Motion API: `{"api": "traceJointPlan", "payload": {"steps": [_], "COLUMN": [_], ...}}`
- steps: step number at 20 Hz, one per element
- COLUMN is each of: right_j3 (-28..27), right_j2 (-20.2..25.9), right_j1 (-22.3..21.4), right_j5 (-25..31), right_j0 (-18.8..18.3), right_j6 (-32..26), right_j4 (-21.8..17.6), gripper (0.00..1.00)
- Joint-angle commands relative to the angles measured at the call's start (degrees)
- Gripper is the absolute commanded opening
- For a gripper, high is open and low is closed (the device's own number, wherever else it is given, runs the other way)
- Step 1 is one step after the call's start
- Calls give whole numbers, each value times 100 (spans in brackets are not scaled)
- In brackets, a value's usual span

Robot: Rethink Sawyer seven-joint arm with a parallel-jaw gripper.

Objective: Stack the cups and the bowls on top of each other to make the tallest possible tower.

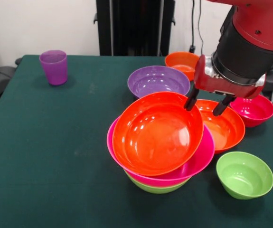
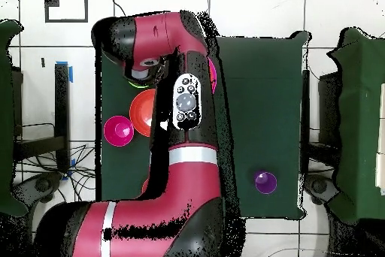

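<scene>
Desk (image 1: 55, 156) w/ dark green cloth, some pale scuffs on it. Behind it a plain whitish wall (image 1: 32, 23) and a black upright stand (image 1: 135, 26) at the far edge. Black cables (image 1: 195, 23) hang down the wall to the right of it. From above: white tiled floor (image 2: 256, 10), dark grout lines, blue tape bits (image 2: 68, 70) on the left.

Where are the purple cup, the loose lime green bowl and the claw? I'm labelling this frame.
purple cup (image 1: 53, 67), front view, its side wall.
lime green bowl (image 1: 244, 174), front view, its inside.
claw (image 1: 206, 103), front view, between its fingertips.
</scene>
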Motion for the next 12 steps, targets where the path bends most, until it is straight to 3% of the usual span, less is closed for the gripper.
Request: {"api": "traceJointPlan", "payload": {"steps": [1, 7, 12], "right_j3": [844, 815, 580], "right_j2": [166, 140, 413], "right_j1": [-73, -49, 379], "right_j5": [-554, -501, -990], "right_j0": [-122, -74, -34], "right_j6": [206, 466, 639], "right_j4": [5, 113, 343], "gripper": [100, 100, 100]}}
